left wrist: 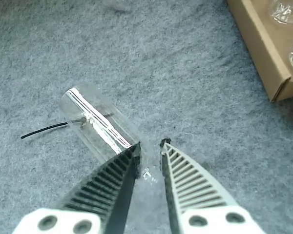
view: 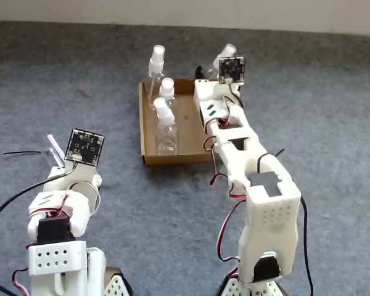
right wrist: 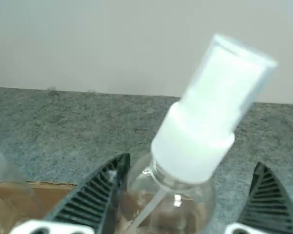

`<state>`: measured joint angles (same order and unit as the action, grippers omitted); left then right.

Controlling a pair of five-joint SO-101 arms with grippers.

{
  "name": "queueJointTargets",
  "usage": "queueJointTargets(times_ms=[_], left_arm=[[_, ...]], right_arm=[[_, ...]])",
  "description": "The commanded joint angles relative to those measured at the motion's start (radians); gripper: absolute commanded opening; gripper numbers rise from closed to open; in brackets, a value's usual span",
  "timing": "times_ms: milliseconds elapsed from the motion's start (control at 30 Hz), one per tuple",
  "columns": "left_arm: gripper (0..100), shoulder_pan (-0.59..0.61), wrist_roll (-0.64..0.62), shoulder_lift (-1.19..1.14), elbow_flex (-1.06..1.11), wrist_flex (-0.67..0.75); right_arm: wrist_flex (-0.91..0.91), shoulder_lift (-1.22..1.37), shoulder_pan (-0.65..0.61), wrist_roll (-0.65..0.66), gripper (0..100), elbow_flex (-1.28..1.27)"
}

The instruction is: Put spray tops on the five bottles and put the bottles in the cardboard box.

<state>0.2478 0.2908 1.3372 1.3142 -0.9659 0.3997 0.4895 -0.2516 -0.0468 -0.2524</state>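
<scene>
Carpet (view: 333, 123) in grey covers the table, and the cardboard box (view: 147, 132) lies open near its middle. Three bottles with spray tops on stand along the box's left side. The far bottle (view: 156, 61) is at the back corner, though whether it is inside the wall I cannot tell. The middle bottle (view: 166, 91) and the near bottle (view: 164, 120) are inside. The right arm runs along the box's right side. The right gripper (right wrist: 190, 163) sits at the far right corner with jaws spread wide around a tilted fourth bottle (right wrist: 185, 146), which also has its top on. One finger is just beside the bottle's shoulder and the other stands apart, so nothing is clamped. Well apart from the box, the left gripper (left wrist: 150, 145) has its jaws drawn close on the neck of the topless bottle (left wrist: 97, 124). The clear body of that bottle juts past the fingertips over the carpet, beside a thin black wire (left wrist: 41, 130)
</scene>
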Motion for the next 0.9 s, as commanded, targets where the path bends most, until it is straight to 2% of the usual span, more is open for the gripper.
queueJointTargets(times_ms=[0,233,500,667,867], left_arm=[[8,0.013,-0.011,0.018,-0.002,0.018],[8,0.013,-0.009,0.018,-0.002,0.018],[8,0.013,-0.012,0.015,-0.001,0.018],[8,0.013,-0.012,0.012,-0.001,0.018],[8,0.013,-0.014,0.012,0.007,0.018]], right_arm=[[-0.058,-0.082,0.007,0.009,32.0,0.097],[-0.216,-0.084,0.007,0.008,32.0,0.268],[-0.57,-0.084,-0.004,0.008,32.0,0.556],[-0.943,-0.084,-0.024,0.011,32.0,0.803],[-1.592,-0.082,-0.013,0.011,31.9,1.164]])
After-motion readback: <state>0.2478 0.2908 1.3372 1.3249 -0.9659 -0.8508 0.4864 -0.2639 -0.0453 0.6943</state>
